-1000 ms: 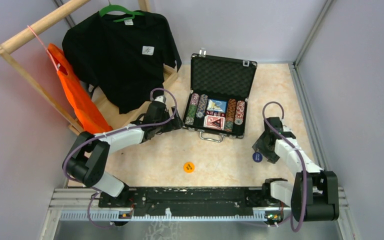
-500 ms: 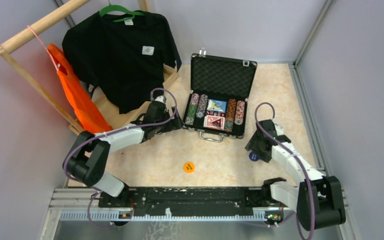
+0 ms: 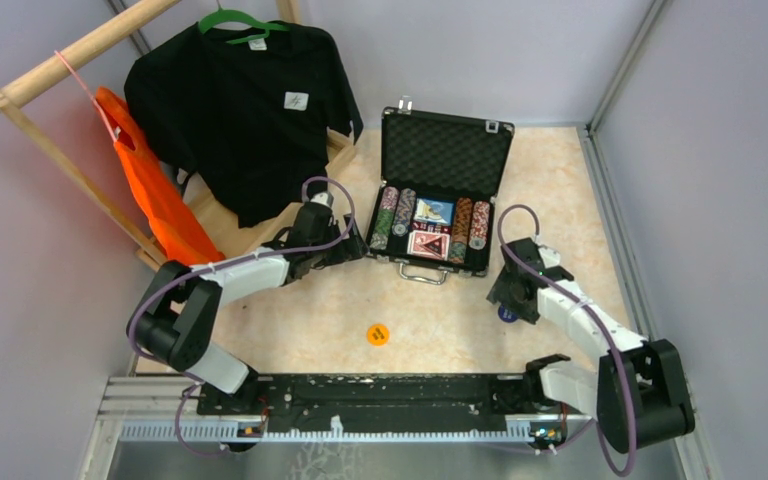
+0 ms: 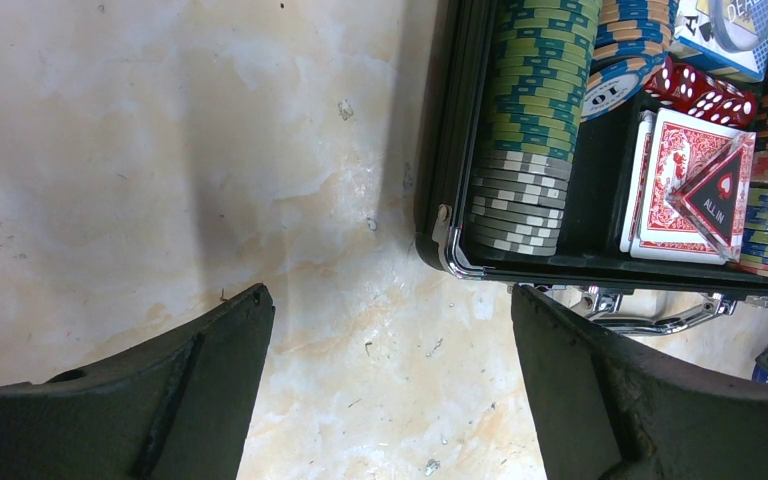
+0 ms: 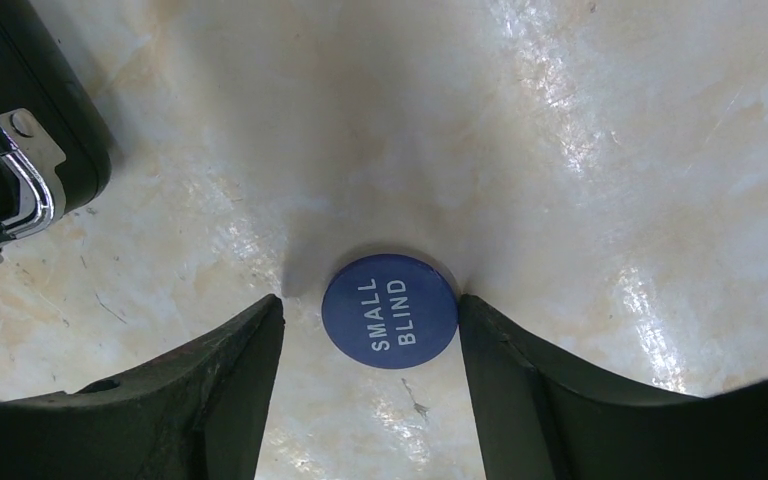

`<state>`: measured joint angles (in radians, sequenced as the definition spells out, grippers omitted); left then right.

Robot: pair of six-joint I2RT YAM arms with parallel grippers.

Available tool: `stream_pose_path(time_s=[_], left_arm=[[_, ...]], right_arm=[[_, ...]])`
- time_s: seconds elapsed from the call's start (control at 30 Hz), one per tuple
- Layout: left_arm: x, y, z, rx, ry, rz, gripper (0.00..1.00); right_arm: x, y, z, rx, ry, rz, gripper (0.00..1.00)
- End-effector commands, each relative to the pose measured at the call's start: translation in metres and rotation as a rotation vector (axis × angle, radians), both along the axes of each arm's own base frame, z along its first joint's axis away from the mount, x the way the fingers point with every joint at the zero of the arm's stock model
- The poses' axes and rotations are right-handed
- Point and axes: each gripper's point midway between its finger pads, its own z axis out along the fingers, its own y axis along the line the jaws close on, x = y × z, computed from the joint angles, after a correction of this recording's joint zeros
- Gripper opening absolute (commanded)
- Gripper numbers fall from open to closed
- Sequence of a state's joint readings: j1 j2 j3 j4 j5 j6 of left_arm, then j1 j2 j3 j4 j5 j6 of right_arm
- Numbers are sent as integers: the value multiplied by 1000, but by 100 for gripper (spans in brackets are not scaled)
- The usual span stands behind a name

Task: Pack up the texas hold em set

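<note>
The black case lies open at the back middle, foam lid up, holding striped chips, red-backed cards, red dice and a triangular token. My left gripper is open and empty on the floor beside the case's front left corner. My right gripper is open, its jaws either side of a blue round "SMALL BLIND" token, the right fingertip touching its edge. An orange round token lies on the floor near the front.
A wooden rack at the back left carries a black T-shirt and an orange bag. Grey walls close in the sides and back. The case's silver handle juts toward the front.
My right gripper has moved left over the blue token, which now sits between its jaws. The left arm has not moved.
</note>
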<state>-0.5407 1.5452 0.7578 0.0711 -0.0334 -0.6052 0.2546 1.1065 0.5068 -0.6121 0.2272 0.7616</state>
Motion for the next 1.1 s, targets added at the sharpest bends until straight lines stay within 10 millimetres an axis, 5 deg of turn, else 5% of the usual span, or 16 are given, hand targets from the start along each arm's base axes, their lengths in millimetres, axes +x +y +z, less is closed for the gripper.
stream_pose_path(time_s=[0.0, 0.77, 1.07], left_arm=[[8, -6, 9, -22, -23, -11, 94], [8, -3, 11, -17, -32, -3, 94], [8, -3, 11, -16, -33, -3, 94]], right_arm=[[-18, 4, -17, -11, 98, 7, 64], [-17, 5, -19, -64, 136, 34, 46], [3, 14, 4, -58, 61, 53, 44]])
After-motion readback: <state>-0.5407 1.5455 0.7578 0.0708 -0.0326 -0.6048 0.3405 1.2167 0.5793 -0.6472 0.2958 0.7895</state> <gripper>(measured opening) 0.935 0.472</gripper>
